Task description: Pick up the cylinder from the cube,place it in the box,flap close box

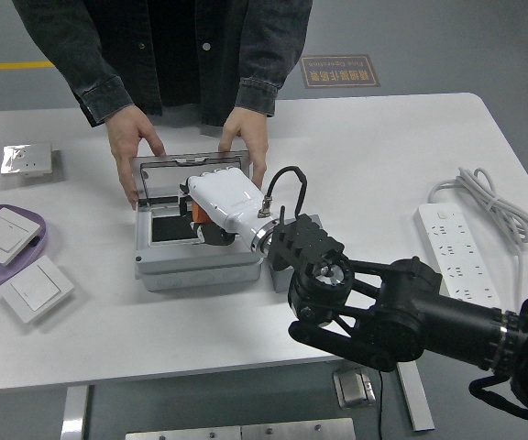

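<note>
A: Item one — box (pixel 195 247)?
B: Grey, low, at the middle of the white tabletop (pixel 365 165). Its clear lid (pixel 189 174) stands upright along the far edge. Inside, a dark recess shows on the left.

A: Who holds it?
B: A person in a dark denim jacket at the far side. One hand (pixel 131 151) is on the lid's left corner, the other hand (pixel 246 142) on its right corner.

A: Robot's right hand (pixel 220 203)?
B: White casing, over the box's open top, on a black arm (pixel 401 312) that enters from the lower right. Orange and black parts show beneath the casing. The fingers point left over the box and are mostly hidden under the casing — I cannot tell whether they are clenched or released.

A: Cylinder?
B: Not made out; the hand covers that part of the box, so its place cannot be told.

A: Cube?
B: A grey block (pixel 278 275) just beside the box's right side, mostly behind the arm.

A: Other entries?
B: A purple plate (pixel 26 257) at the left edge with a white wall switch (pixel 0 235) on it; a second switch (pixel 35 289) in front of it; a foil-wrapped one (pixel 27 160) further back. A white power strip (pixel 456 243) with coiled cable (pixel 493 206) on the right.
</note>
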Robot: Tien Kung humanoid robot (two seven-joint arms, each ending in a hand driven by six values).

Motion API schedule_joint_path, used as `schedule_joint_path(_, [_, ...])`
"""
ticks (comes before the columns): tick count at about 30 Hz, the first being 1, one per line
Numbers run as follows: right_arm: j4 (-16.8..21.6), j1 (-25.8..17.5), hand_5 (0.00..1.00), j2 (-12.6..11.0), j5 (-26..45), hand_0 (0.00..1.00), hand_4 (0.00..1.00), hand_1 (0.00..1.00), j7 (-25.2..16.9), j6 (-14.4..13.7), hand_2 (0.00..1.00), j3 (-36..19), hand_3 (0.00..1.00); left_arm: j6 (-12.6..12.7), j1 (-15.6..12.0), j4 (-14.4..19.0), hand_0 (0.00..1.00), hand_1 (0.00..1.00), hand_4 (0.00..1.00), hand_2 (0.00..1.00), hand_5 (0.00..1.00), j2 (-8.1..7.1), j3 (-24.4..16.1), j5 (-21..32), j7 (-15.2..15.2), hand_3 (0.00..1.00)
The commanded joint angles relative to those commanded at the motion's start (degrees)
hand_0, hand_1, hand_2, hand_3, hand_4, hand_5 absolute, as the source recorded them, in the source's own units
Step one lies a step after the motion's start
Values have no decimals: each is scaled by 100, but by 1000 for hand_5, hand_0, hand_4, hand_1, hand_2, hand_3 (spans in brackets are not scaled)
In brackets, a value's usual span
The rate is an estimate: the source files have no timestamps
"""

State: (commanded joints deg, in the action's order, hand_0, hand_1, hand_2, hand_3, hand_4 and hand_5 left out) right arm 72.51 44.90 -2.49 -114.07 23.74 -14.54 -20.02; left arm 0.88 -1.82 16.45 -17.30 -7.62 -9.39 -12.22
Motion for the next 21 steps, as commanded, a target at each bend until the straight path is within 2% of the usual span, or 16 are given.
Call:
schedule_joint_path(5, [-68,1,2,7,52,264,167,334,-91,-103,374,9,348,1,5,1,637,606,720,563,247,-2,9,4,6,643])
schedule_joint_path(6, [-83,1,2,8,73,361,239,395,-121,-132,401,12,347,1,7,1,637,607,720,563,247,-2,7,0,5,643])
schedule_joint_path(11, [-173,0,2,15,182,361,239,395,-281,-294,401,19,347,1,17,1,637,607,720,563,247,-7,4,-6,6,643])
schedule_joint_path(12, [-185,1,2,15,198,471,379,458,-301,-314,458,19,390,1,17,1,637,607,720,563,247,-8,2,-9,4,643])
schedule_joint_path(17, [-218,-3,2,16,257,471,379,458,-367,-365,458,10,390,2,21,-2,637,607,720,563,247,-4,-5,-13,2,643])
schedule_joint_path(18, [-224,-6,2,16,263,609,413,538,-373,-370,507,12,427,1,23,-1,638,607,720,563,247,-2,3,-5,6,643])
schedule_joint_path(21, [-237,-12,2,18,278,609,413,538,-380,-371,507,21,427,-1,27,1,638,607,720,563,247,1,14,5,13,643])
